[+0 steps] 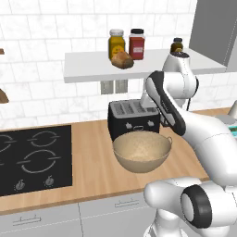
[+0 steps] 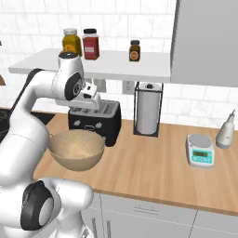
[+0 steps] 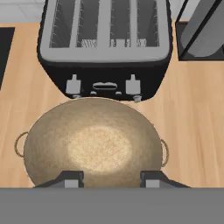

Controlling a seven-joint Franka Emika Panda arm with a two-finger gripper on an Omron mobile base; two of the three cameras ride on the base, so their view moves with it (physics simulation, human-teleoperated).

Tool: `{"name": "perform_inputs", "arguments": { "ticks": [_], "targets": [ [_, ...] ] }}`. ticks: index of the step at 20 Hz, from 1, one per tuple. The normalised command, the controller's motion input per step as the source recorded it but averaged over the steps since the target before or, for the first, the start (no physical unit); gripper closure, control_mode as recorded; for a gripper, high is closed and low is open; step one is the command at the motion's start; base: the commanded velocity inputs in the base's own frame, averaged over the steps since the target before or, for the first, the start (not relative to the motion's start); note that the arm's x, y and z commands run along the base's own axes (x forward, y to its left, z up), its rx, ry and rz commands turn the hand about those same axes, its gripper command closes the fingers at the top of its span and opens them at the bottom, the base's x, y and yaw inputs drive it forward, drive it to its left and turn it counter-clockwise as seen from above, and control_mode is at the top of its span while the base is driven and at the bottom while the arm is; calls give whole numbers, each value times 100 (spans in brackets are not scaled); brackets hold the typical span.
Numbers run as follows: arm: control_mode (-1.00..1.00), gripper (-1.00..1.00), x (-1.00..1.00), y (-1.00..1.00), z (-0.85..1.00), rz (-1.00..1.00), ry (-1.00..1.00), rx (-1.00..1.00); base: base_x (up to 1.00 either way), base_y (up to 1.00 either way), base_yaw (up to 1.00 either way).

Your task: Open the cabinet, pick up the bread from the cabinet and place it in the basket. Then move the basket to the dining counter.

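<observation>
Tan and empty, the basket (image 3: 92, 144) sat before the toaster (image 3: 105, 43); the bread (image 1: 122, 59) lay on the shelf (image 1: 92, 69). Our gripper (image 3: 111, 178) hovered above, fingers apart, pinching nothing; we judged it should rise toward the bread, squarely.

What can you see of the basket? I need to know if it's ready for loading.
The basket is a round, tan, bowl-shaped thing with a speckled woven look and a small loop handle on each side of the rim. It stands upright and empty on the wood counter, right in front of the black toaster, below the gripper.
</observation>
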Motion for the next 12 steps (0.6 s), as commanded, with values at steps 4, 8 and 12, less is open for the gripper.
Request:
{"name": "perform_inputs", "arguments": {
  "ticks": [4, 8, 12],
  "targets": [
    [-100, -100, 0, 11, 1, 7, 0, 1, 0, 0, 0],
    [-100, -100, 0, 42, 53, 13, -9, -3, 0, 0, 0],
    [-100, -100, -6, 51, 94, 9, -17, -10, 0, 0, 0]
  ]
}}
